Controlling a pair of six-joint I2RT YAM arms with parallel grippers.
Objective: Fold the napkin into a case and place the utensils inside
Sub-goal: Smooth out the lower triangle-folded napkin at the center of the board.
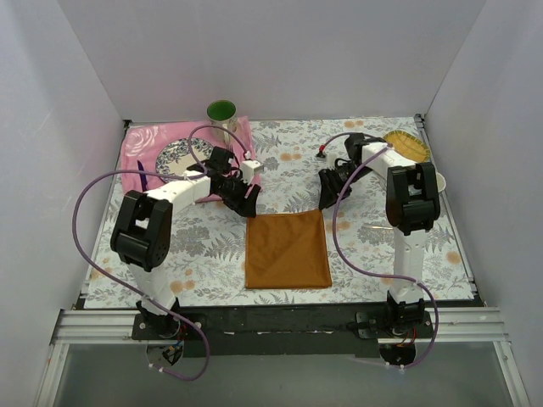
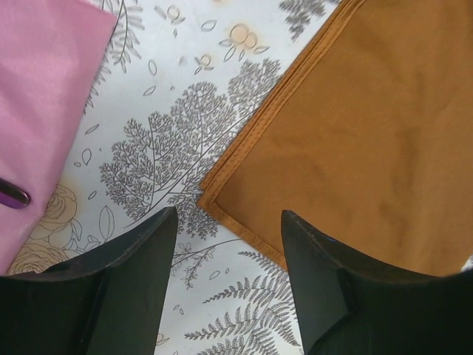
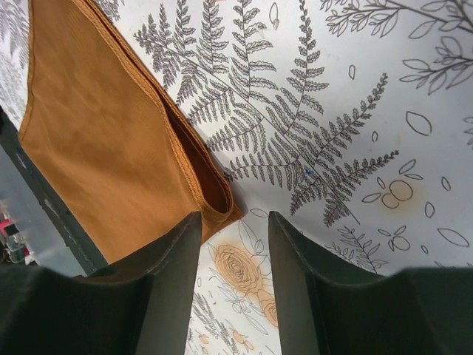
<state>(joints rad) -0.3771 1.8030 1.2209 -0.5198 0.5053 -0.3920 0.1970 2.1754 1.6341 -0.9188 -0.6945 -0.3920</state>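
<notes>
The rust-orange napkin [image 1: 287, 250] lies flat on the table as a folded square. Its stacked layers show at one corner in the right wrist view [image 3: 111, 140]. My left gripper [image 1: 247, 203] hovers open just beyond the napkin's far left corner [image 2: 355, 126], with that corner and some tablecloth showing between its fingers [image 2: 229, 244]. My right gripper [image 1: 327, 197] is open at the far right corner and holds nothing [image 3: 235, 244]. A slim dark purple piece [image 2: 11, 194], which looks like a utensil handle, rests on the pink cloth [image 2: 37, 96].
At the back left, a patterned plate [image 1: 182, 157] sits on the pink cloth [image 1: 140, 148], with a green cup [image 1: 222, 113] behind it. A yellow dish [image 1: 405, 144] stands at the back right. White walls enclose the table on three sides.
</notes>
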